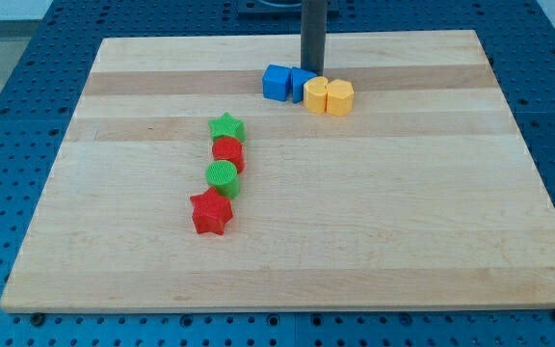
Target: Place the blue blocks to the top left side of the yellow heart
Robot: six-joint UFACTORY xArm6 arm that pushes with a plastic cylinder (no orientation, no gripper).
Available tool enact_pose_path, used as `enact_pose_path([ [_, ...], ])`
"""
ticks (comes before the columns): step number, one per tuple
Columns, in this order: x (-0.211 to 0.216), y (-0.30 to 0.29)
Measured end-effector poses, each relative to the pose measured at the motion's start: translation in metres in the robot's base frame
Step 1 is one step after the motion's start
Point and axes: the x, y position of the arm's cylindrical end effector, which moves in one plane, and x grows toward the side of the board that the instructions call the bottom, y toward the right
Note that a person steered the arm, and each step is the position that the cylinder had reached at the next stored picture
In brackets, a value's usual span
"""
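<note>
Tip: my tip [313, 71] touching down at the view's top, just behind the blue blocks; bare rod, no jaws for opening or closing.
Red star [211, 213]: lying nearest the view's bottom, heading a short column.
Green cylinder [222, 177], red block [228, 154], green star [226, 127]: trailing upward, touching in turn.
Blue blocks [277, 82] [303, 81]: sitting side by side, pressing against the left of the yellow heart [317, 94].
Yellow block [340, 97]: adjoining the heart's right.
Board [403, 212]: lying on blue pegboard.
</note>
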Motion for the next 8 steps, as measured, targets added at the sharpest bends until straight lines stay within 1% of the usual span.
enact_pose_path([
  [1,-0.001,0.0],
  [3,0.005,-0.019],
  [5,0.005,-0.019],
  [6,-0.025,-0.019],
  [7,-0.036,-0.029],
  [8,-0.036,-0.042],
])
